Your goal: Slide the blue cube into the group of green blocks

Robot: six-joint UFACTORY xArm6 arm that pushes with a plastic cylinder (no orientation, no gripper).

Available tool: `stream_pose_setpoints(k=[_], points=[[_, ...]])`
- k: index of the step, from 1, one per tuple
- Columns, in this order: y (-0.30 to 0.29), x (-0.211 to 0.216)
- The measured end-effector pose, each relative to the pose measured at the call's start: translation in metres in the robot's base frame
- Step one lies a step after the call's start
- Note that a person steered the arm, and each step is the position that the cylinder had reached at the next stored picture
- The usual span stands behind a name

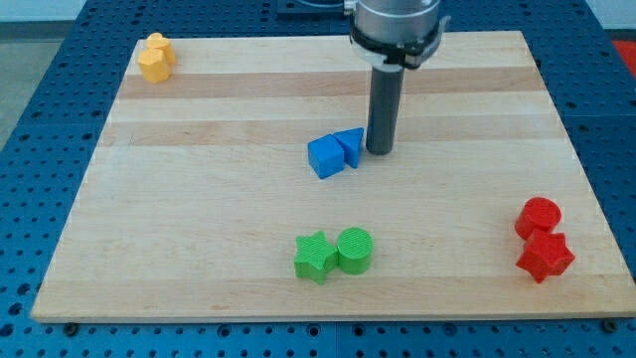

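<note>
A blue cube [324, 156] lies near the middle of the wooden board [199, 199], touching a blue triangular block [350, 146] on its right. My tip [379, 150] stands just right of the blue triangular block, close to touching it. A green star block [315, 257] and a green cylinder [355, 250] sit side by side near the view's bottom, well below the blue cube.
Two yellow blocks [156, 57] sit together at the board's top left corner. A red cylinder [539, 217] and a red star block [545, 257] sit at the bottom right. The board's edges border a blue perforated table [40, 99].
</note>
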State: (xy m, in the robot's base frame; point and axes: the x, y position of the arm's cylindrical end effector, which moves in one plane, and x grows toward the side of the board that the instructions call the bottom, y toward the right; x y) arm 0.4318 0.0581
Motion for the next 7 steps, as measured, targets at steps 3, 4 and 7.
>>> stream_pose_setpoints(k=[3, 4, 7], points=[[0.004, -0.057], [-0.037, -0.059], [-0.064, 0.01]])
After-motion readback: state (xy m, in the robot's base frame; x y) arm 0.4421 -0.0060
